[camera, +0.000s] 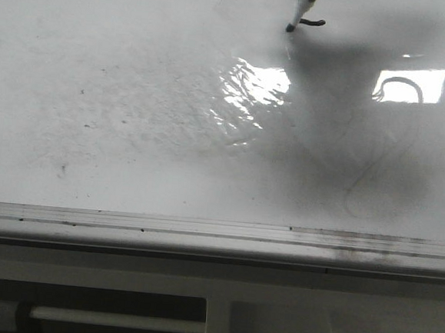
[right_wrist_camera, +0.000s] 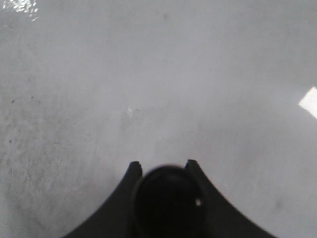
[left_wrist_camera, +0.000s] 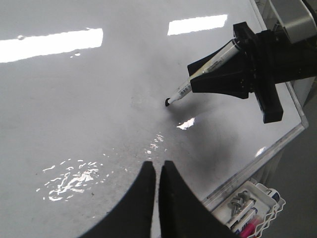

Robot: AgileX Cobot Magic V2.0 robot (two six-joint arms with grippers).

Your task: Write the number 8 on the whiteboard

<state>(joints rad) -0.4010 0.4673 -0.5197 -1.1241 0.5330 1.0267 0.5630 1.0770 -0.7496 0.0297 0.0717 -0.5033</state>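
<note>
The whiteboard (camera: 136, 90) is glossy white with grey smudges, edged by a silver rail (camera: 202, 228). My right gripper (left_wrist_camera: 192, 78) is shut on a white marker (left_wrist_camera: 205, 69) and holds it slanted, its black tip (camera: 291, 25) touching the board. Beside the tip lies a short curved black stroke (camera: 315, 23). No full number 8 shows. In the right wrist view the marker's dark round end (right_wrist_camera: 166, 198) fills the gap of the right gripper (right_wrist_camera: 162, 166). My left gripper (left_wrist_camera: 158, 166) is shut and empty, hovering over the board (left_wrist_camera: 74, 109) nearer the rail.
Faint grey erased curves (camera: 368, 178) and bright glare patches (camera: 251, 92) mark the board. A white wire tray (left_wrist_camera: 265, 215) with several markers hangs past the board's corner. White fittings (camera: 118, 320) sit below the rail.
</note>
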